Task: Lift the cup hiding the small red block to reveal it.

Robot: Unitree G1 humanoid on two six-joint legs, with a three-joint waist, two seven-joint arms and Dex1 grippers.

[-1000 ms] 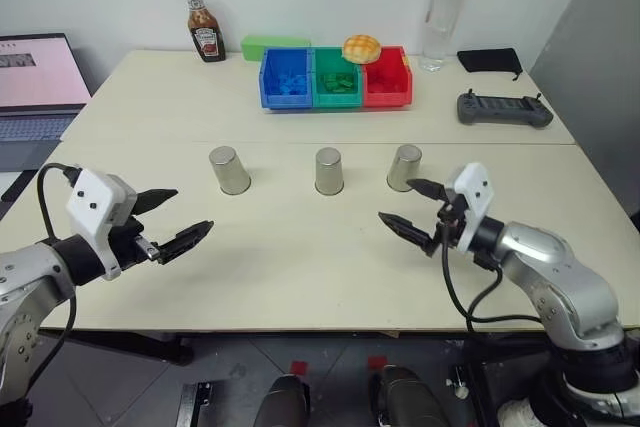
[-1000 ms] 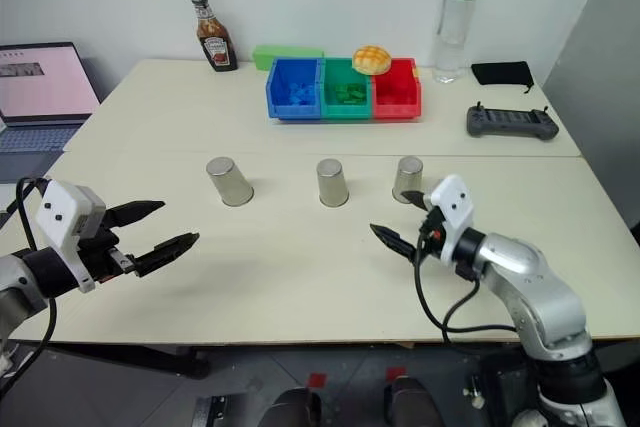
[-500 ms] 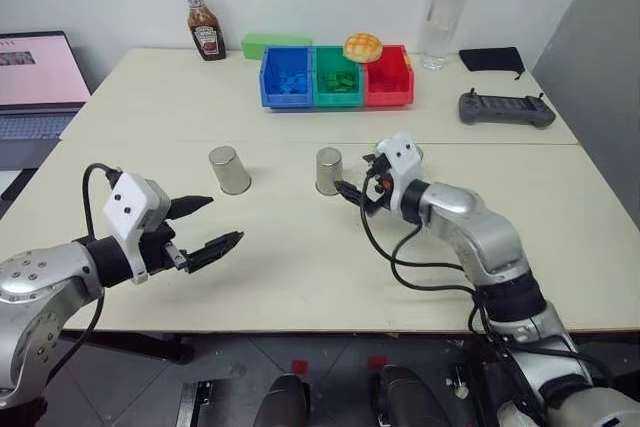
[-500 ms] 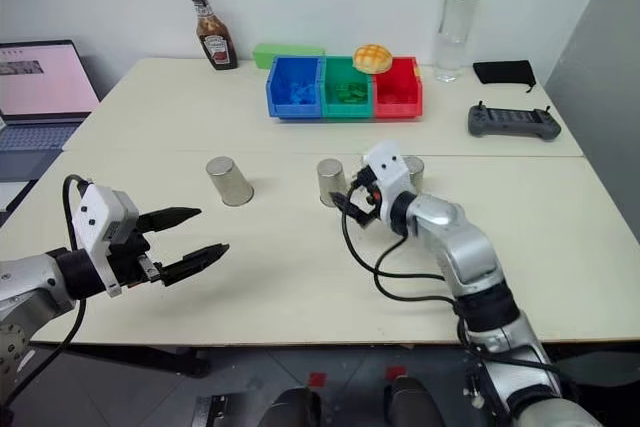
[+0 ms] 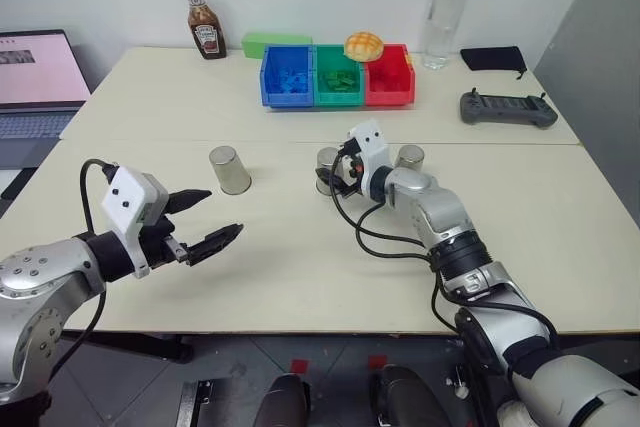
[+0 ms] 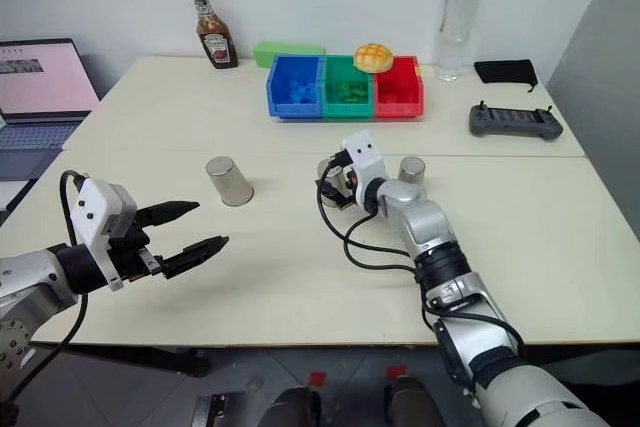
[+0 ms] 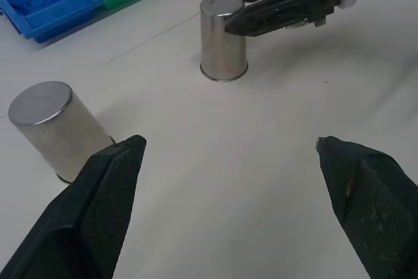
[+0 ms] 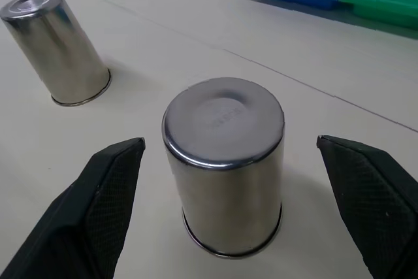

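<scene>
The middle cup (image 8: 223, 168) stands upside down on the bench (image 5: 300, 277), upright axis, dead ahead of the right gripper (image 5: 336, 174) — jaws wide, one on each flank, gripping nothing. The left gripper (image 5: 205, 222) hangs well apart, jaws open and empty — the right arm is far nearer.

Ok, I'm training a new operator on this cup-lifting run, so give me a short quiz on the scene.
1. True or false: the right gripper is shut on the middle cup.
2. How many silver cups stand upside down on the table?
3. Which is open: A the left gripper, B the right, C both?

Key: 1 false, its fingers stand apart on either side of the cup; 2 three; 3 C.
</scene>
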